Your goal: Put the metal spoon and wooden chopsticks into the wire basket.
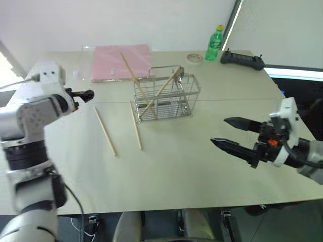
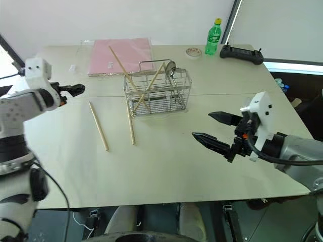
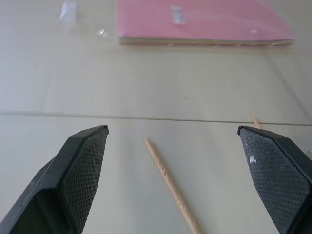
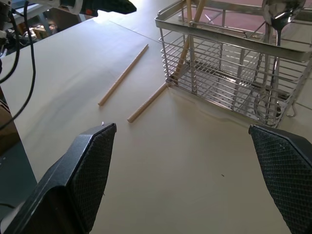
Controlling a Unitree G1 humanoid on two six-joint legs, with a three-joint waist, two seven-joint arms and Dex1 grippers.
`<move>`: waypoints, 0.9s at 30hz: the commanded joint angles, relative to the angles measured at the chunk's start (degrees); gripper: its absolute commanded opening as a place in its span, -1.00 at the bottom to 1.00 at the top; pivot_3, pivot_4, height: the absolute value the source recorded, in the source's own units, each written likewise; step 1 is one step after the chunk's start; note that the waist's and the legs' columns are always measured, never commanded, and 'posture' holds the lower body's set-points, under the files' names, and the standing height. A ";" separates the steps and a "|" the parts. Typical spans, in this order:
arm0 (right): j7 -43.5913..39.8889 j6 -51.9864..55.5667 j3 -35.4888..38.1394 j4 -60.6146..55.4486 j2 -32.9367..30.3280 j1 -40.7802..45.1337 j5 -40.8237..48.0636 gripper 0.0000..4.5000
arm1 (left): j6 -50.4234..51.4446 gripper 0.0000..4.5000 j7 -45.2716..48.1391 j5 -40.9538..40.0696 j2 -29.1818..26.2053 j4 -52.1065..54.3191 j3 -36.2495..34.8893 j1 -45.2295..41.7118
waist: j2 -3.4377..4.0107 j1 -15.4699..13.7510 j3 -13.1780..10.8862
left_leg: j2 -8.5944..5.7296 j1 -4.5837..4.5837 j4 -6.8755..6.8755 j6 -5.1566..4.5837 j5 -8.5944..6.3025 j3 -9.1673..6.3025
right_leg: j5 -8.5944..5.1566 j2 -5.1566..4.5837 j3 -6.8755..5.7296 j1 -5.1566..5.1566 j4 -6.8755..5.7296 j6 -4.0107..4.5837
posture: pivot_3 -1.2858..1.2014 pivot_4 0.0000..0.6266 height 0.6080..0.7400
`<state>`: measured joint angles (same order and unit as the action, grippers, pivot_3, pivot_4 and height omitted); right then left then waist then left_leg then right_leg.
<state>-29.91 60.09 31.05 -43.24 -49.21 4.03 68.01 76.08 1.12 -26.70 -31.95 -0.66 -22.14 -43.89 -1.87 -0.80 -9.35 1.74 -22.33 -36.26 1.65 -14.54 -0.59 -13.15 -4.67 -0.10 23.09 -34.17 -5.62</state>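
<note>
1. The right gripper [image 1: 233,133] hangs nearest, well above the front of the table [image 1: 202,171] with its jaws spread wide and nothing between them. It points toward the basket from well short of it, which I read as a hand standing clear, not one about to grasp.

2. Two of the wooden chopsticks lie flat on the table, one [image 1: 105,131] further to the robot's left and one [image 1: 136,125] whose far end comes up just beside the basket's near corner. They lie roughly side by side but apart, so each probably wants its own pick (a thin stick flat on a surface leaves little to get under).

3. The left gripper [image 1: 85,94] is released too, fingers [image 3: 83,175] wide, empty and aimed down at the table. Its wrist view shows a loose chopstick running up between the pads, so it looks lined up to take that one.

4. The wire basket [image 1: 166,98] stands upright mid-table. Two chopsticks [image 1: 161,93] are already in it, leaning crosswise because they are taller than its walls and rest against the rim.

5. The metal spoon [image 4: 275,9] stands in the basket's end compartment, bowl up above the rim.

6. Beyond lie a pink folder [image 1: 121,61], a green bottle [image 1: 214,43] and a black controller [image 1: 242,60], none involved.
</note>
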 commanded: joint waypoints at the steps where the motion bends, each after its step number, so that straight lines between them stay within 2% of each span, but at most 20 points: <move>1: 3.93 -2.48 -0.85 -2.46 0.96 -0.42 2.83 0.99 | 3.50 1.00 -7.62 4.06 4.63 -2.65 -4.68 -4.89 | -0.01 0.04 0.00 | -0.02 -0.03 0.06 0.00 0.00 -0.01 | 0.09 0.00 0.00 0.06 -0.01 -0.17 | 0.03 -0.52 0.71; 3: 5.63 -3.31 -1.67 -3.26 1.37 -1.09 3.76 0.99 | 4.57 1.00 -10.75 6.21 7.52 -6.78 -6.22 -6.91 | -0.01 -0.02 0.01 | -0.02 -0.04 0.10 0.00 0.00 -0.05 | 0.10 0.03 -0.02 0.10 -0.08 -0.23 | 0.03 -0.52 0.71; 7: 8.20 -4.69 -1.91 -4.18 1.14 -2.99 5.55 0.99 | 3.12 1.00 -13.10 8.99 9.45 -14.61 -7.31 -10.08 | -0.01 0.23 0.00 | -0.02 -0.02 0.17 -0.01 -0.01 -0.08 | 0.09 0.06 -0.05 0.12 -0.07 -0.24 | 0.03 -0.52 0.71; 10: 8.68 -5.59 -1.00 -5.29 0.10 -5.46 7.25 0.99 | 1.31 1.00 -13.37 10.22 9.59 -21.23 -7.34 -12.11 | -0.02 0.11 0.01 | -0.01 -0.02 0.12 -0.01 0.00 -0.07 | 0.06 0.06 -0.05 0.11 -0.06 -0.19 | 0.03 -0.52 0.71; 15: 9.50 -7.32 1.00 -6.20 -1.85 -8.42 10.52 0.99 | -4.94 1.00 -10.17 11.89 9.34 -32.13 -3.47 -15.27 | -0.04 -0.03 0.02 | -0.02 -0.02 -0.02 0.01 0.01 -0.07 | -0.01 0.02 -0.05 0.03 -0.04 0.04 | 0.03 -0.52 0.71; 22: 13.86 -10.53 0.27 -7.48 -2.29 -10.33 12.84 0.99 | -15.25 1.00 -7.92 13.67 9.28 -49.18 -1.60 -20.15 | -0.05 -0.12 0.09 | -0.01 0.00 0.01 0.03 0.02 -0.05 | 0.01 0.00 -0.06 0.01 -0.02 0.08 | 0.03 -0.52 0.71; 25: 14.88 -11.62 0.45 -8.13 -2.50 -11.53 13.55 1.00 | -18.49 0.63 -7.99 13.93 8.84 -53.83 -1.55 -21.57 | 0.06 -0.08 0.15 | -0.01 0.03 0.04 0.03 0.02 -0.05 | 0.01 0.00 -0.06 0.01 -0.03 0.07 | 0.03 -0.52 0.71; 27: 15.40 -12.25 0.89 -8.14 -2.81 -12.26 14.02 1.00 | -19.63 0.18 -9.04 13.71 8.42 -56.44 -2.19 -22.50 | 0.06 -0.15 0.15 | -0.01 0.03 0.03 0.03 0.02 -0.06 | 0.01 0.00 -0.07 0.01 -0.05 0.07 | 0.03 -0.52 0.71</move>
<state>-14.97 49.58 30.24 -49.83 -51.10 -8.00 80.37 57.27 -7.86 -12.58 -23.79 -54.39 -23.77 -65.41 -1.82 -0.95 -9.20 1.74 -22.30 -36.24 1.68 -14.52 -0.65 -13.13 -4.66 -0.17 23.09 -34.21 -5.55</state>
